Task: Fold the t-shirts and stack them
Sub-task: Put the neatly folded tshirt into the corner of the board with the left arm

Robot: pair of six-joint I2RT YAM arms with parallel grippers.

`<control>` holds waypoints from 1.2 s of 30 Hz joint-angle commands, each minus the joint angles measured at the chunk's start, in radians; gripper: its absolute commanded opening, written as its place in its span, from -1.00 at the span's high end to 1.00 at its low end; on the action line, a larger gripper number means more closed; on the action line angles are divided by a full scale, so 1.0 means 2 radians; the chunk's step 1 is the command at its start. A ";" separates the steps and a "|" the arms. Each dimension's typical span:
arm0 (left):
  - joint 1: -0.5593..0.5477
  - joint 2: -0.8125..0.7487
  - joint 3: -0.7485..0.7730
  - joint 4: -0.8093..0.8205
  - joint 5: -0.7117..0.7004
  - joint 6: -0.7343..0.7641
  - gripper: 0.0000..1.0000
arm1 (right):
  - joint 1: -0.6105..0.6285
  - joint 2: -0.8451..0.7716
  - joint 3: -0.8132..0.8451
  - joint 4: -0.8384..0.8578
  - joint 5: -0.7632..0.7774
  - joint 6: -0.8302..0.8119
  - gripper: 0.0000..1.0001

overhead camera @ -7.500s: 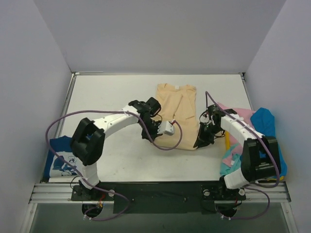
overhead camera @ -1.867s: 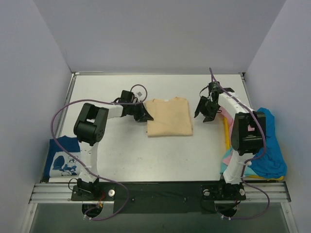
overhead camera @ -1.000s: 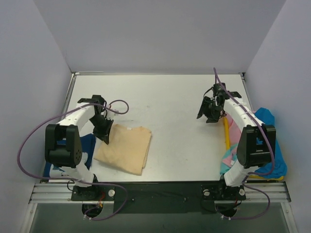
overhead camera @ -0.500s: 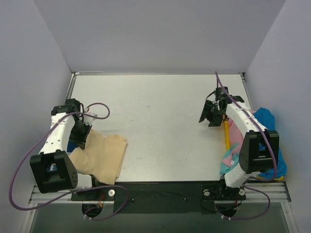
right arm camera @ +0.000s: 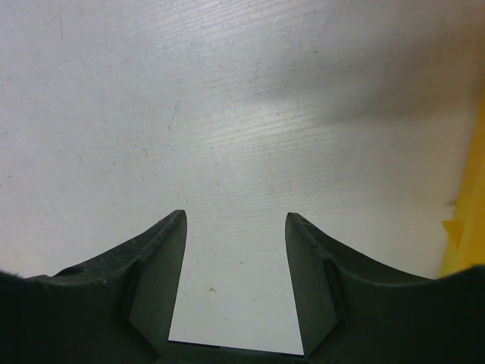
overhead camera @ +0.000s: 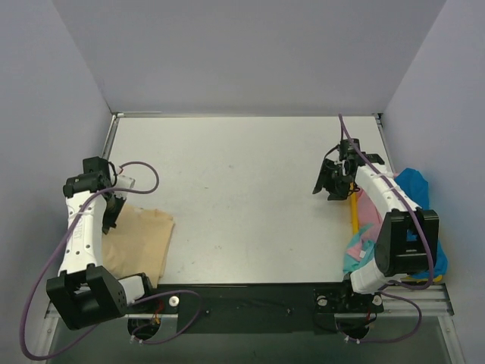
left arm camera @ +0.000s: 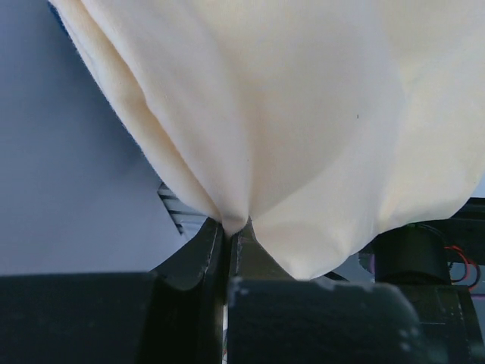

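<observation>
The left end effector (left arm camera: 229, 227) is clenched on a pinch of the folded tan t-shirt (overhead camera: 140, 241), holding it at the near-left corner of the bench (overhead camera: 242, 189), likely the stacking spot. Whatever lies beneath is hidden. The right end effector (right arm camera: 235, 258) hangs released and empty beside the unfolded t-shirts (overhead camera: 413, 199), which its arm partly covers.

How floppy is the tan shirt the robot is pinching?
Probably very floppy: the tan shirt gathers into soft folds where the left gripper pinches it. Likely light, since one small pinch holds it. It may unfold if dragged.
</observation>
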 commanded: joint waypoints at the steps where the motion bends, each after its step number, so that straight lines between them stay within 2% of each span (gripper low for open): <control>1: 0.006 -0.011 0.029 0.023 -0.050 0.033 1.00 | -0.004 -0.021 -0.004 -0.002 -0.005 -0.007 -0.01; 11: 0.017 0.010 0.043 0.098 -0.153 0.057 1.00 | -0.005 -0.039 -0.012 0.000 -0.006 -0.008 -0.04; 14: 0.020 0.019 0.032 0.145 -0.179 0.061 1.00 | -0.005 -0.043 -0.013 0.002 -0.006 -0.008 -0.04; 22: 0.023 0.049 0.006 0.189 -0.212 0.004 1.00 | -0.005 -0.044 -0.012 0.005 -0.017 -0.009 -0.04; 27: 0.025 0.045 -0.032 0.241 -0.261 0.010 1.00 | -0.005 -0.037 -0.008 0.007 -0.025 -0.009 -0.04; 31: 0.025 0.045 -0.085 0.324 -0.331 0.063 1.00 | -0.005 -0.031 -0.006 0.009 -0.032 -0.009 -0.04; 36: 0.025 0.075 -0.115 0.334 -0.360 0.055 1.00 | -0.005 -0.025 -0.001 0.010 -0.041 -0.007 -0.04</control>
